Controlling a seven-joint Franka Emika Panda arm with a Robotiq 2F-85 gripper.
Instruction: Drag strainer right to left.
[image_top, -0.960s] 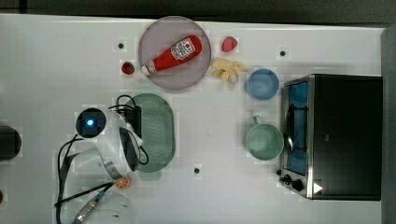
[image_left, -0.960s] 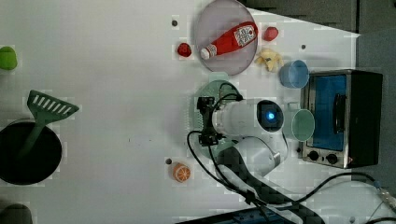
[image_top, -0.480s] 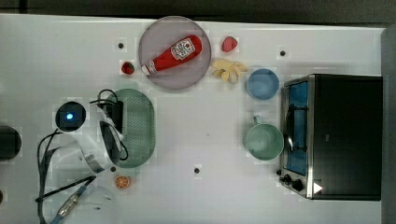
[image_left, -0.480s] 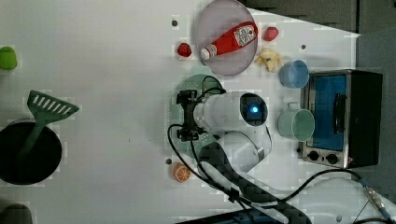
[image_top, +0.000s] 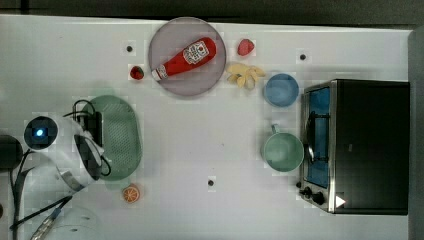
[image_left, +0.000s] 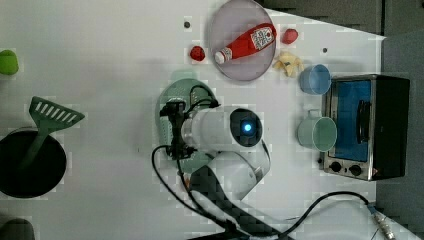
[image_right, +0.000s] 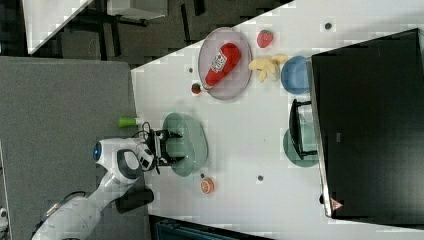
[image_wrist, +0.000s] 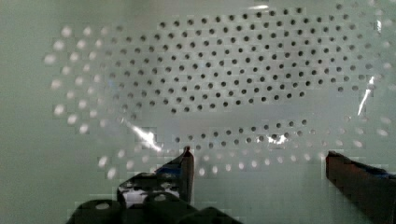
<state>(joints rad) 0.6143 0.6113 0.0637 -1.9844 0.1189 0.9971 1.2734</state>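
The pale green oval strainer (image_top: 120, 137) lies on the white table at the top view's left, also seen as strainer (image_left: 172, 92) and strainer (image_right: 192, 140). My gripper (image_top: 95, 136) hangs over the half of it nearer the top view's left edge, and the arm covers part of the rim. In the wrist view the perforated strainer (image_wrist: 224, 74) lies close below. My gripper (image_wrist: 259, 156) stands open, with both fingertips (image_wrist: 187, 163) low against the green surface and nothing clamped between them.
A grey plate (image_top: 172, 80) bearing a ketchup bottle (image_top: 185, 59) lies at the back. A green mug (image_top: 283, 151), a blue bowl (image_top: 281, 90) and a toaster oven (image_top: 360, 145) stand at the top view's right. An orange slice (image_top: 131, 193) lies near the strainer. A black pot (image_left: 27, 165) holds a green spatula.
The arm and the strainer under it have slid together toward the top view's left, away from the mug. The fingers have stayed open.
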